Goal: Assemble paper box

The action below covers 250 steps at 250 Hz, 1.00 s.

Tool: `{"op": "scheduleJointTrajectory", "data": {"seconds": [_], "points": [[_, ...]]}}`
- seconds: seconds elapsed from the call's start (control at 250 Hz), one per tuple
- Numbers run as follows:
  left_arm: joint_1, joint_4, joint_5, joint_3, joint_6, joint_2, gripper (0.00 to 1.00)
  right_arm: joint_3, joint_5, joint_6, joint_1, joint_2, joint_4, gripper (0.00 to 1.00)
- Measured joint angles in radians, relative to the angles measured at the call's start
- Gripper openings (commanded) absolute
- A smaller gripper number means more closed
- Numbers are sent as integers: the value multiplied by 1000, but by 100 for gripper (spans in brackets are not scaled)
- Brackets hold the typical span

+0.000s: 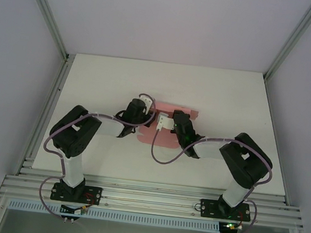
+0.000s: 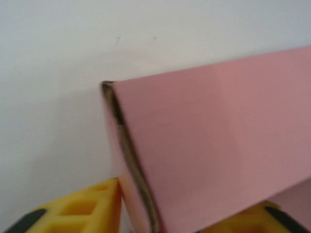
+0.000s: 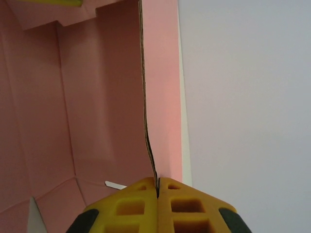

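The salmon-pink paper box (image 1: 163, 139) lies partly folded at the middle of the white table (image 1: 225, 102), with both grippers over it. My left gripper (image 1: 147, 106) is at its left end. In the left wrist view a raised, doubled wall of the paper box (image 2: 209, 141) stands between the yellow fingers (image 2: 77, 211), which are apart, the left one against the card. My right gripper (image 1: 169, 120) is over the sheet's middle. In the right wrist view its yellow fingers (image 3: 131, 206) are pressed together on the edge of an upright wall of the paper box (image 3: 97, 97).
Aluminium frame posts (image 1: 46, 9) and rails (image 1: 151, 198) border the table at the left, right and near edges. Both arms' purple cables (image 1: 159, 154) loop over the near half of the table.
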Motion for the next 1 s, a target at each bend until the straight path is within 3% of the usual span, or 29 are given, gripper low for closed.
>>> {"op": "scheduleJointTrajectory", "data": {"seconds": [0.108, 0.659, 0.843, 0.998], "points": [[-16, 21, -107, 17, -16, 29, 0, 3, -6, 13, -2, -4, -7, 0], [-195, -64, -719, 126, -114, 100, 0, 13, -29, 106, -2, -44, -103, 0], [-213, -105, -785, 138, -134, 102, 0, 21, -48, 134, -5, -51, -148, 0], [-213, -90, -751, 137, -119, 97, 0, 42, -51, 170, -10, -53, -191, 31]]}}
